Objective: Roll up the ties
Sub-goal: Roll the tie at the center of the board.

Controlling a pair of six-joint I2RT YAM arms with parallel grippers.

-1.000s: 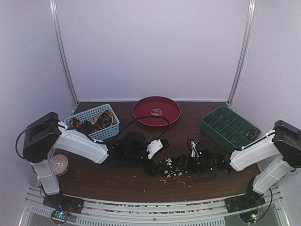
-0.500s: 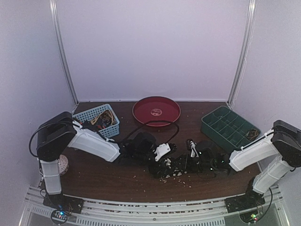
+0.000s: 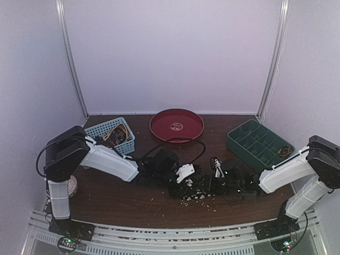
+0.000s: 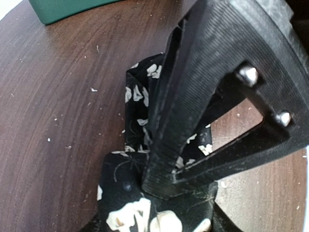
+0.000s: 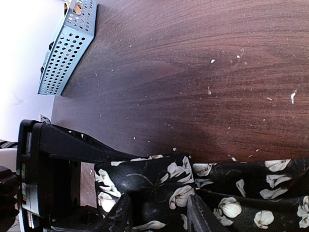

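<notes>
Fabric of the dark flowered tie (image 3: 210,186) is lying bunched in a strip just on the 6 o'clock side of the middle of the desk (image 3: 133,204). It is running from 9 toward 3 o'clock between the two arms, with pale crumbs (image 3: 195,197) scattered along its near edge. The right pincer (image 5: 159,215) is clamping a fold of it; in its wrist view the cloth is filling the gap between both fingers. The left pincer (image 4: 176,186) is standing on the tie's 9 o'clock end with its fingertips in the fabric. Whether its jaws are apart or gripping, I cannot tell from that steep view.

Several things are looking risky to me. With both pincers crowding the same short stretch, their fingers are liable to be knocking together if either one closes in further. If the left one is catching only a single layer, the first turn is likely to be coming out loose or lopsided, and the smooth cloth could be slipping free and unwinding. Pulling against the right-hand grip is risking dragging the whole tie toward 9 o'clock and sweeping crumbs into the roll.

Farther out, the blue basket (image 3: 98,127) holding the other ties (image 3: 114,135) is sitting at 10 o'clock. The red tray (image 3: 177,125) is sitting at 12, the green compartment box (image 3: 257,143) at 2 and the speckled ball (image 3: 73,186) at 8. All are lying well apart from the work, so I am expecting no trouble from them.
</notes>
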